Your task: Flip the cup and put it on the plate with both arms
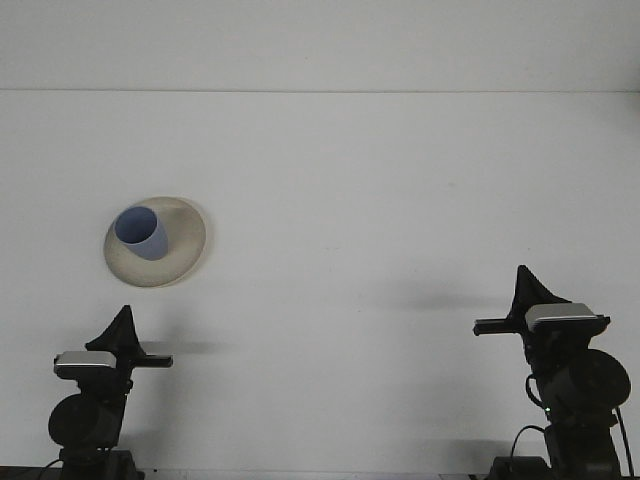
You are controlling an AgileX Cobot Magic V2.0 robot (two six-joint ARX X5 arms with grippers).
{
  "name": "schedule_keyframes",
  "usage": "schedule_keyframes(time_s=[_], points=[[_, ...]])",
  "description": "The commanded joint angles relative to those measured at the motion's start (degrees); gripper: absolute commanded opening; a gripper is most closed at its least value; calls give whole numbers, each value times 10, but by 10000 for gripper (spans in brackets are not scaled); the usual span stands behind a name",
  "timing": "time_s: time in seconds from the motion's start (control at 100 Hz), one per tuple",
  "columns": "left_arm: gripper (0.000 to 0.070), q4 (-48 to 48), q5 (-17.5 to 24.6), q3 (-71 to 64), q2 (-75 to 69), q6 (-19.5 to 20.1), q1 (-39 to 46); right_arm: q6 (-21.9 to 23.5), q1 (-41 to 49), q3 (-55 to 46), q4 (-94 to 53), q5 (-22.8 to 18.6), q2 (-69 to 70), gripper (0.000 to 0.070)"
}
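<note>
One blue cup [141,233] stood mouth-up on a cream plate [178,256], set on the plate's left part with its open rim toward the upper left and its body leaning slightly toward the camera's view; cup and plate were in contact. The plate lay flat on the white table [380,200], in the left half of the surface, nearer the left edge than the centre and about midway between the far edge and the near edge. Left gripper [121,328]: dark, pointed, raised above its arm base at the near left corner of the table, just short of the plate and apart from it, holding nothing visible; whether its jaws were parted or closed could not be told from this view. Right gripper [526,285]: dark, pointed, raised above its arm base at the near right corner, well apart from cup and plate, holding nothing visible; jaw state likewise could not be told. Each gripper cast a faint shadow on the surface beside it.
</note>
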Motion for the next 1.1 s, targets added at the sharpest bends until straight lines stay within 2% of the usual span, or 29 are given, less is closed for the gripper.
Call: schedule_keyframes(time_s=[0.0,0.24,0.38,0.48,0.57,0.73,0.91,1.09], points=[[15,7,-2,-12,-1,-1,1,8,0,4,9,0,2,0],[15,7,-2,-12,-1,-1,1,3,1,4,14,5,1,0],[15,7,-2,-12,-1,-1,1,-53,1,3,15,25,1,0],[15,7,-2,-12,-1,-1,1,-97,1,-11,22,15,-12,0],[14,7,-2,-12,-1,-1,1,-148,3,-49,49,-3,-34,0],[15,7,-2,-12,-1,-1,1,-192,7,-142,84,-7,-109,0],[15,7,-2,-12,-1,-1,1,-219,7,-236,82,0,-215,0],[15,7,-2,-12,-1,-1,1,-220,7,-297,93,9,-264,0]])
